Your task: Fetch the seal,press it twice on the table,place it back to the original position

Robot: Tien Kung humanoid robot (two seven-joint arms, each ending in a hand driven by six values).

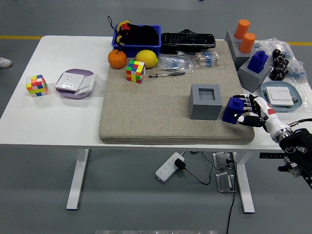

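Right robot hand [249, 111] grasping the blue seal [232, 109], low over the mat.

You see the seal held at the hand's fingertip side, in the right part of the view, its base at or just above the beige mat [146, 112] on the bench [53, 117]; contact cannot be told. It sits just beside the grey square holder [205, 101], on that holder's right. Fingers [242, 118] are curled around the seal's right side.
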